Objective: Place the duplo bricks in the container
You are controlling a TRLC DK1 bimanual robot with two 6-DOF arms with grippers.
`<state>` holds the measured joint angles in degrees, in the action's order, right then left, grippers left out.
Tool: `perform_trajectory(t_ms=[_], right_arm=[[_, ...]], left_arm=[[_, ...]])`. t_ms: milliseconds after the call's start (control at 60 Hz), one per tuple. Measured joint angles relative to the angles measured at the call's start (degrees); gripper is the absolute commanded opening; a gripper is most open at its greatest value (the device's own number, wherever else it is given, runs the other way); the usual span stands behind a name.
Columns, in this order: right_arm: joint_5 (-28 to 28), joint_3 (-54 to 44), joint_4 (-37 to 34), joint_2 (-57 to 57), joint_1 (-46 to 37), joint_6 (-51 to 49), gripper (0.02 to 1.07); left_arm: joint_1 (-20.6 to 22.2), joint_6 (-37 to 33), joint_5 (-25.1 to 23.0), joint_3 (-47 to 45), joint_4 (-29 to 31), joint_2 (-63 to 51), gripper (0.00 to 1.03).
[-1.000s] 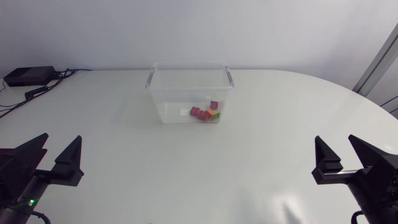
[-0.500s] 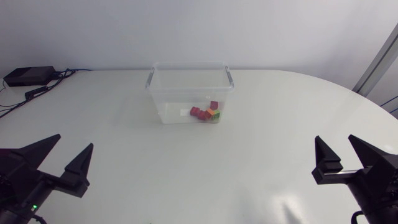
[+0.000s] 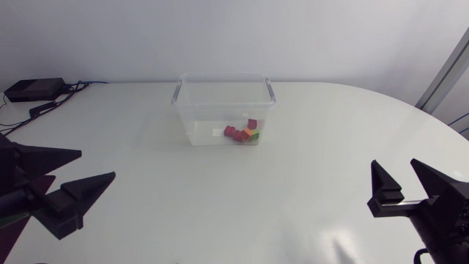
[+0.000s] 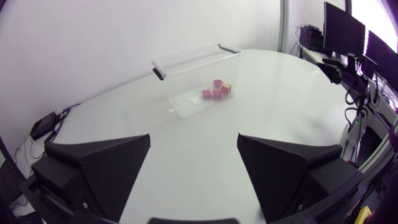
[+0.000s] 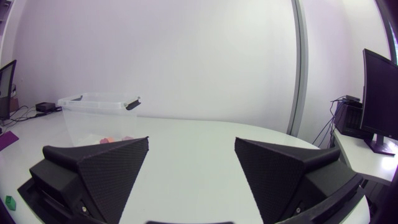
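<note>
duplo bricks ~5 in 1 container; 2 end effectors spread

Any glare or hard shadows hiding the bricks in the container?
Head view: no glare or hard shadow; duplo bricks show plainly through the container and its clear wall. Left wrist view: same. Right wrist view: bricks show only faintly through the wall.

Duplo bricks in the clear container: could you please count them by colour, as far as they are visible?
Red bricks: 3
Yellow brick: 1
Green brick: 1
Total: 5, all inside the container. They look small and overlap, so the count is approximate.
</note>
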<state>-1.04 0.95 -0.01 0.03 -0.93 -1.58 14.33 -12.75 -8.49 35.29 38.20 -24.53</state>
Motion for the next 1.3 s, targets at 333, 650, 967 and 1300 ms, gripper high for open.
perform_trajectory(t_ms=[333, 650, 967, 1300], right_arm=[[0.0, 0.0, 0.0, 0.0, 0.0, 0.0, 1.02], [0.0, 0.0, 0.0, 0.0, 0.0, 0.0, 1.02], [0.0, 0.0, 0.0, 0.0, 0.0, 0.0, 1.02], [0.0, 0.0, 0.0, 0.0, 0.0, 0.0, 1.02]], left_arm=[[13.4, -2.3, 1.7, 2.0, 13.0, -11.7, 0.99], [20.5, -9.4, 3.8, 1.8, 9.6, -27.6, 0.98], [25.6, -10.6, 4.5, 2.0, 8.2, -40.2, 0.99], [30.3, -6.9, 1.1, 6.5, 11.5, -48.8, 0.99]])
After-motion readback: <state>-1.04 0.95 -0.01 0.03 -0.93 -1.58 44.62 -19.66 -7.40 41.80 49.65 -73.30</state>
